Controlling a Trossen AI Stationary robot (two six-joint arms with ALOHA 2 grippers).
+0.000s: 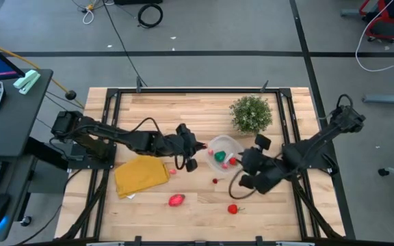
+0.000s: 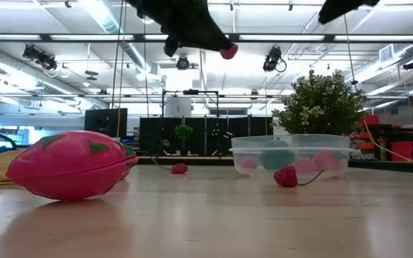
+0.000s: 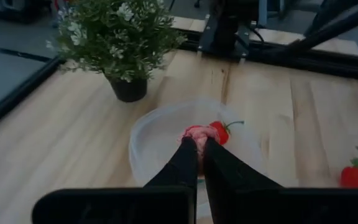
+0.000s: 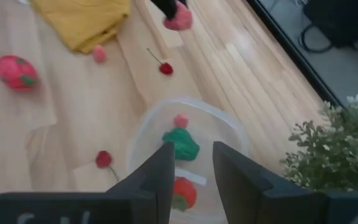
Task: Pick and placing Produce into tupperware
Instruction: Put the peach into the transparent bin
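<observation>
The tupperware is a clear round bowl near the table's middle, holding a green piece, a small pink piece and a red one. My left gripper hangs in the air at the bowl's left rim, shut on a small pink piece of produce. My right gripper hovers open at the bowl's near right side, with nothing between its fingers. On the table lie a big pink fruit, a red strawberry, a small red piece and a small pink piece. My left gripper pinches the small pink piece between its two fingertips. The fingers come from the table's left, slanting downward. The piece sticks out past the fingers' free ends and is lifted well clear of the table.
A bushy potted plant stands just beyond the bowl on its far right. A folded yellow cloth lies on the near left of the table. Black frame rails run along the table's edges.
</observation>
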